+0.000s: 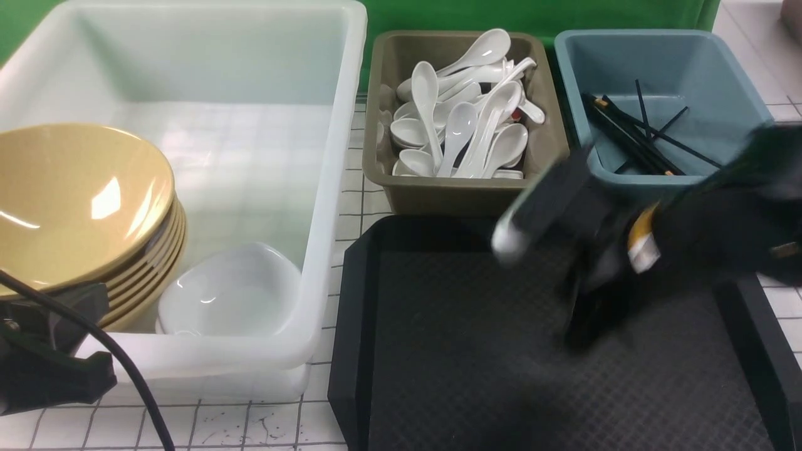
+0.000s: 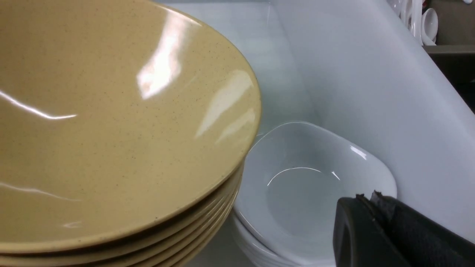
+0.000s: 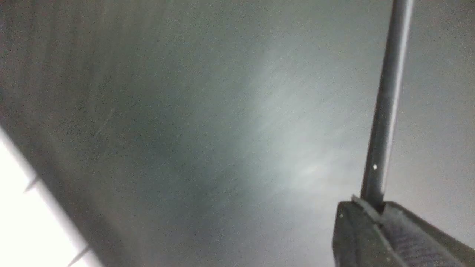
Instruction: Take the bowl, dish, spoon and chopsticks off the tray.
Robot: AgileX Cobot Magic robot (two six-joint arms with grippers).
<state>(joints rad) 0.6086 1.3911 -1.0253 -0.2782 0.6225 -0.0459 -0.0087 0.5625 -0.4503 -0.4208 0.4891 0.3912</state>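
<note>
The black tray (image 1: 476,376) lies at the front right with bare textured floor showing. My right gripper (image 1: 586,319), motion-blurred, hangs over the tray's right half. In the right wrist view it (image 3: 371,204) is shut on a thin black chopstick (image 3: 386,104); I cannot tell whether a second one is there. The tan bowl (image 1: 75,200) tops a stack in the white tub, also seen in the left wrist view (image 2: 111,111). The white dish (image 1: 232,294) sits beside that stack (image 2: 308,189). My left gripper (image 2: 367,198) is shut and empty at the tub's front left corner. White spoons (image 1: 463,119) fill the olive bin.
The white tub (image 1: 338,156) stands at the left. An olive bin (image 1: 382,125) stands behind the tray. A blue-grey bin (image 1: 739,88) at the back right holds several black chopsticks (image 1: 633,134). The left arm (image 1: 44,357) sits at the tub's front left corner.
</note>
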